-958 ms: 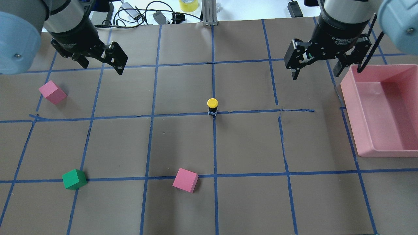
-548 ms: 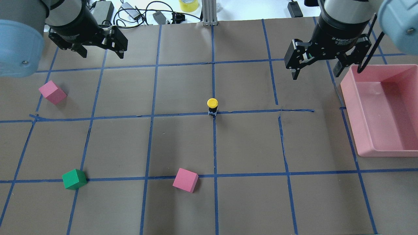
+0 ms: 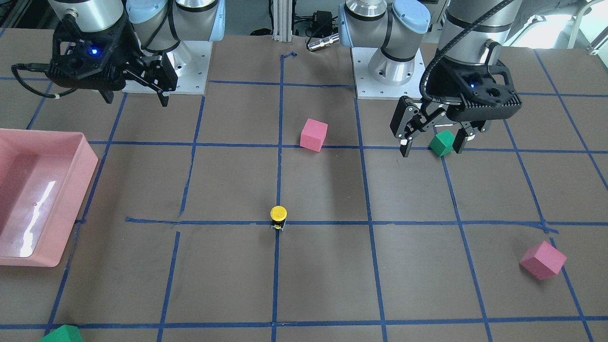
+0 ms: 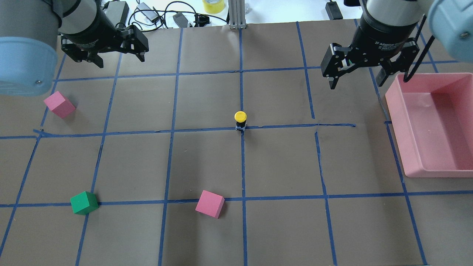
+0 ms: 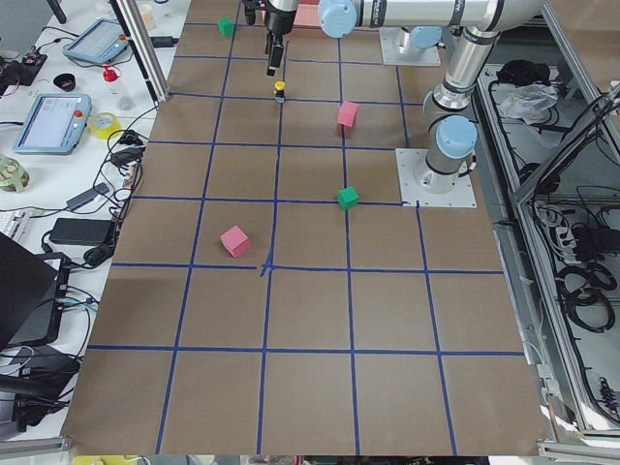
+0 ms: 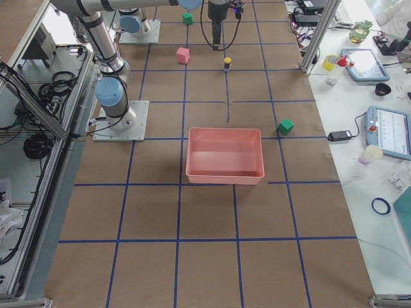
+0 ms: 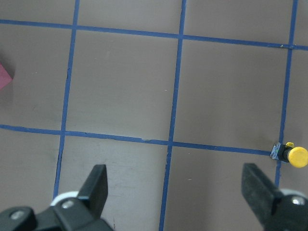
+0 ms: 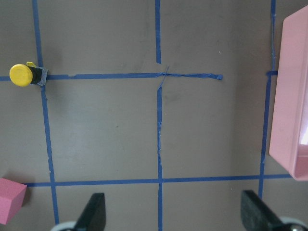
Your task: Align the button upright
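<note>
The button (image 4: 240,119) has a yellow cap and a black body. It stands upright on the crossing of blue tape lines at the table's middle, and it also shows in the front view (image 3: 278,216). My left gripper (image 4: 120,59) is open and empty, high over the far left of the table, well away from the button. Its wrist view shows the button (image 7: 292,155) at the right edge. My right gripper (image 4: 356,85) is open and empty over the far right, beside the pink bin. Its wrist view shows the button (image 8: 24,75) at the upper left.
A pink bin (image 4: 436,172) stands at the right edge. Two pink cubes (image 4: 59,104) (image 4: 210,204) and a green cube (image 4: 84,203) lie on the left and front. Another green cube (image 6: 286,126) lies beyond the bin. Cables and a tape roll (image 4: 213,5) lie past the far edge.
My left gripper has risen, turned and drawn back toward the table's far edge. The right gripper and the button have stayed where they were.
</note>
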Available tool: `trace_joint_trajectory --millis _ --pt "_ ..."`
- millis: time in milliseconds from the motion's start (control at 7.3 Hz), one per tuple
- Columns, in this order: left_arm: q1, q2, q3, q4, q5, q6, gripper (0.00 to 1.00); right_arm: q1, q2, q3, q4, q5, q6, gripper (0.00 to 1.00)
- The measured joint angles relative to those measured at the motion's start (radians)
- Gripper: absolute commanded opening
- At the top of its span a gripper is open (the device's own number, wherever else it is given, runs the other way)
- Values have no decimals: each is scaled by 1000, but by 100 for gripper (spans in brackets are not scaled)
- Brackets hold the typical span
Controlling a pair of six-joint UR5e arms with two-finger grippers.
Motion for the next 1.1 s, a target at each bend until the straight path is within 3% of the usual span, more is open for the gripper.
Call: trace_joint_trajectory --millis 411,1095 --pt "-1 7 -2 -13 3 0 100 1 1 15 -104 62 0 100" --pt "-1 15 1 -15 3 1 100 0 1 19 -104 62 -1 100"
